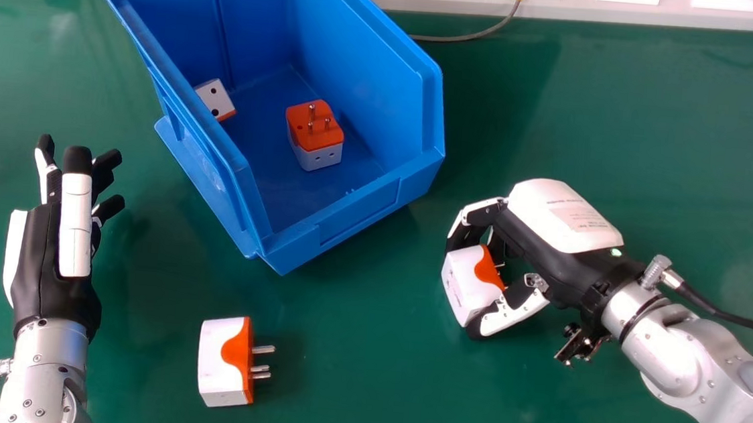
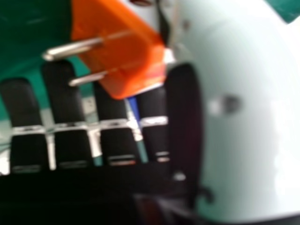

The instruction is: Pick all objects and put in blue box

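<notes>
1. My right hand (image 1: 564, 219) has its fingers (image 1: 484, 206) curled round one white-and-orange plug adapter (image 1: 465, 286), with the thumb (image 1: 516, 314) closing on it from the nearer side. So I have it in a pinch, fingers beyond it, thumb towards me.
2. The adapter's white body faces away from my palm; its orange face and metal prongs (image 2: 75, 48) point inward, into the hollow of the hand. In the right hand view I see that orange face right beside the thumb, with the prongs jutting across in front of the fingers.
3. I have this adapter over the green table (image 1: 370, 372), to the right of the blue box (image 1: 377, 70) and apart from it. Whether its underside touches the table, I can't tell.
4. My left hand (image 1: 43, 266) is at the left of the head view, its fingers straight and a little spread.
5. A second adapter (image 1: 220, 364) lies on the table between my two hands, on the near side of the box, its prongs pointing right.
6. Inside the box I see two more: an orange-topped adapter (image 1: 316, 129) with prongs up, and a tilted white one (image 1: 214, 96) by the left wall.
</notes>
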Controlling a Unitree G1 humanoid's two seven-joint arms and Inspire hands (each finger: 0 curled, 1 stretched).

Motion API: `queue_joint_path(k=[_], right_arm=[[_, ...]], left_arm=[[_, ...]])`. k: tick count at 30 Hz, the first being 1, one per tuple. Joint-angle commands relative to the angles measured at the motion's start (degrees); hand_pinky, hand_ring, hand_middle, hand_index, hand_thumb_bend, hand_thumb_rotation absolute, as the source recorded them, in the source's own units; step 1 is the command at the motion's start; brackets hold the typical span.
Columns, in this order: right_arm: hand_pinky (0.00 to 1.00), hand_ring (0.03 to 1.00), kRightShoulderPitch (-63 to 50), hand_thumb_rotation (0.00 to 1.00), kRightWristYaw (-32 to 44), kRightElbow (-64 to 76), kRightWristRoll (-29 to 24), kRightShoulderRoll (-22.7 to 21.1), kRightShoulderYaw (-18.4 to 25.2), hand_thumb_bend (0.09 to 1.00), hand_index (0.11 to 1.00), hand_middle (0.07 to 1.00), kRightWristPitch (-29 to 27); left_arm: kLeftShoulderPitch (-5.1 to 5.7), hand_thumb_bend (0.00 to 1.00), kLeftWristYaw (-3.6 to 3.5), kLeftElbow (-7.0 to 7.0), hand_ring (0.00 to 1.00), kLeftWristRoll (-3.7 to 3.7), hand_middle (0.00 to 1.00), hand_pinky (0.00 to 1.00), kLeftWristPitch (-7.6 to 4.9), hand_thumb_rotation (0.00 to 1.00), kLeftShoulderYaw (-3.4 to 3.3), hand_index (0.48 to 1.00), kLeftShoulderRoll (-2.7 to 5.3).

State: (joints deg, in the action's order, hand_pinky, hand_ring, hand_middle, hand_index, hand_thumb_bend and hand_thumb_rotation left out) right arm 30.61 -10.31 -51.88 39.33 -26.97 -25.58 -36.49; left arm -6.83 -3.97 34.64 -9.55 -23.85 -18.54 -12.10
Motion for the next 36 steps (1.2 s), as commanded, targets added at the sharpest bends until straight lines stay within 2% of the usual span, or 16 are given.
queue_joint_path(k=[1,10,18,23,28,36], right_arm=[[0.41,0.431,0.7,0.0,-1.17,-0.07,-0.53,-0.01,0.64,0.522,0.484,0.516,-0.43],[0.41,0.425,0.45,0.0,-4.68,0.36,0.25,-0.15,0.67,0.519,0.486,0.514,-1.05],[0.41,0.429,0.53,0.0,-17.26,-0.9,3.8,0.55,0.18,0.515,0.486,0.513,-2.11],[0.4,0.434,0.91,0.0,-26.6,-2.37,6.65,1.07,-0.26,0.51,0.487,0.513,-2.22],[0.4,0.435,1.28,0.0,-34.64,-4.42,7.2,2.35,-0.11,0.508,0.489,0.511,-3.14],[0.39,0.435,1.67,0.0,-43.75,-6.14,8.6,3.48,-0.65,0.505,0.494,0.506,-3.85]], left_arm=[[-0.49,0.95,-0.2,-0.4,0.92,-0.18,0.87,0.87,-1.05,0.99,-0.33,0.952,-0.73],[-0.38,0.95,-0.05,-0.49,0.93,-0.13,0.87,0.88,-1.02,0.99,-0.35,0.952,-0.65],[-0.49,0.95,0.31,-0.8,0.93,0.01,0.88,0.88,-0.59,0.99,-0.25,0.952,-0.68],[-0.52,0.95,0.22,-0.58,0.93,-0.07,0.88,0.88,-0.71,0.99,-0.27,0.952,-0.71],[-0.68,0.95,-0.04,-0.32,0.93,-0.25,0.88,0.88,-0.8,0.99,-0.32,0.952,-0.73],[-0.46,0.95,-0.06,-0.61,0.93,-0.15,0.88,0.88,-0.81,0.99,-0.27,0.952,-0.73]])
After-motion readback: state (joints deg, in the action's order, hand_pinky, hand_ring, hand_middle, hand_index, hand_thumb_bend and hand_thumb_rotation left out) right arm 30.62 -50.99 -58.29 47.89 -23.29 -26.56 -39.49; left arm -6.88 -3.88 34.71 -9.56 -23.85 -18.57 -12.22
